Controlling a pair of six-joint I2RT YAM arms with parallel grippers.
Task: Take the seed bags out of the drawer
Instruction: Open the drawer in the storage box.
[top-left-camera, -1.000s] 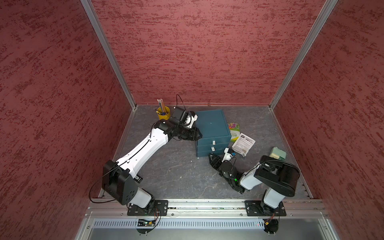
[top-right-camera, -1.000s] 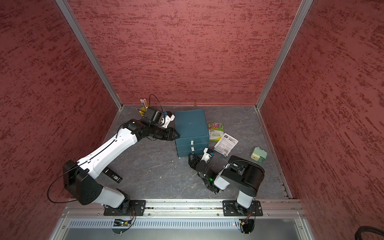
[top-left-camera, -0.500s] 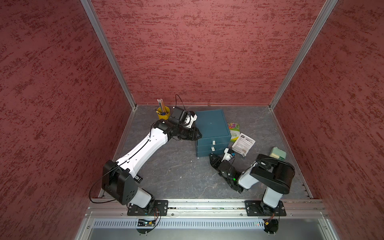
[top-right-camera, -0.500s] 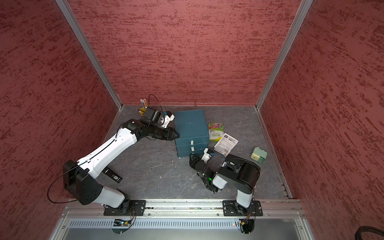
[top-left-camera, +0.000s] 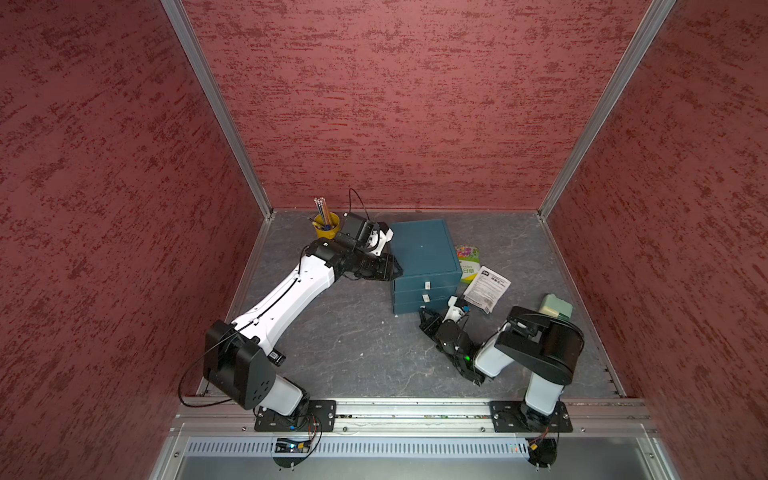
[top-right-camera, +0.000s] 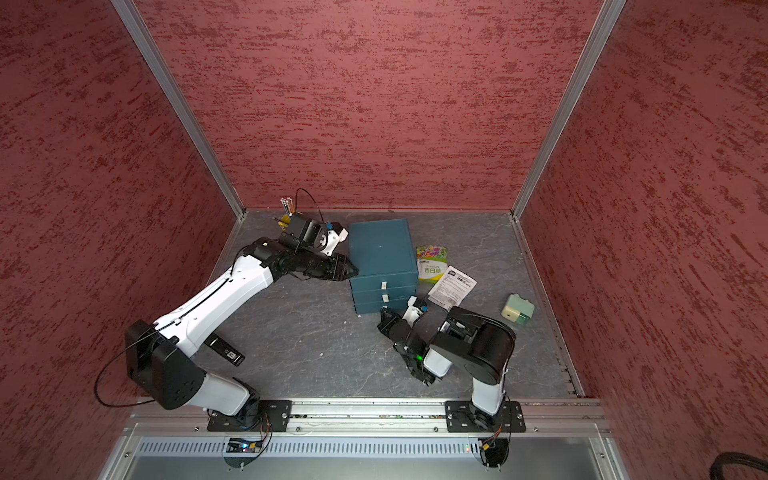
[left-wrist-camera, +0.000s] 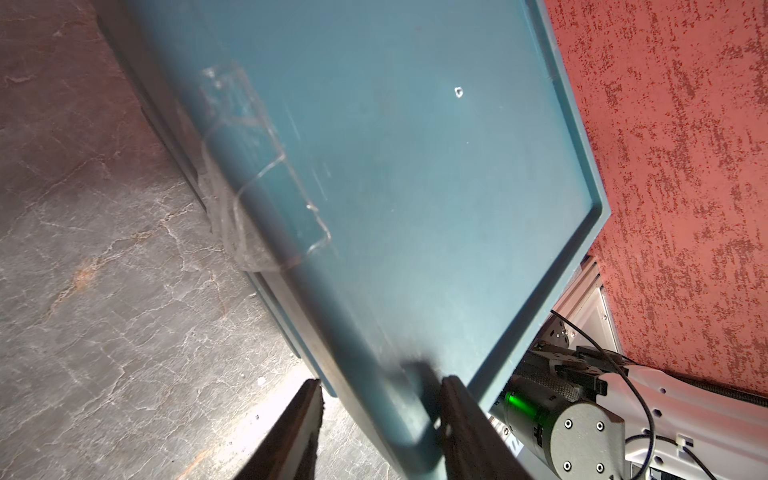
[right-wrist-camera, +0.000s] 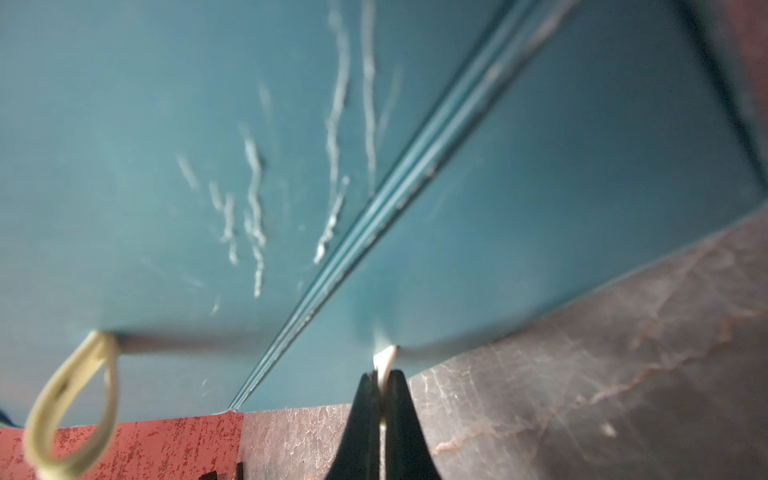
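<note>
My right hand (right-wrist-camera: 380, 376) is pinched fully shut on the small white pull tab (right-wrist-camera: 384, 357) of the bottom drawer (right-wrist-camera: 540, 208), close to where that drawer's front meets the tabletop (top-left-camera: 353, 345). In both top views this hand sits low against the near face of the teal drawer cabinet (top-left-camera: 422, 249) (top-right-camera: 380, 249). On the drawer above, a pale loop (right-wrist-camera: 70, 407) hangs free, untouched. From above, the drawer fronts look flush with one another.

My left hand (left-wrist-camera: 380, 384) sits astride the cabinet's upper left edge. One finger (left-wrist-camera: 457, 411) lies on the top and the other (left-wrist-camera: 299, 424) runs down the side wall, so the hand is clamped on that edge with its jaws part-way apart.

Two seed bags lie out on the tabletop, between the cabinet and the right edge. The flower-print seed bag (top-left-camera: 467, 259) (top-right-camera: 432, 264) lies flat just beside the cabinet's right wall. The white seed bag (top-left-camera: 486, 289) (top-right-camera: 453, 286), covered in black text, lies askew a little nearer the front edge. Its far corner meets the flowered one, but I cannot tell whether it touches or overlaps.

Nearer the right edge and well apart from the bags stands a pale green block (top-left-camera: 557, 305) (top-right-camera: 517, 307). A yellow pencil cup (top-left-camera: 326, 226) stands in the far left corner, just behind my left wrist.
</note>
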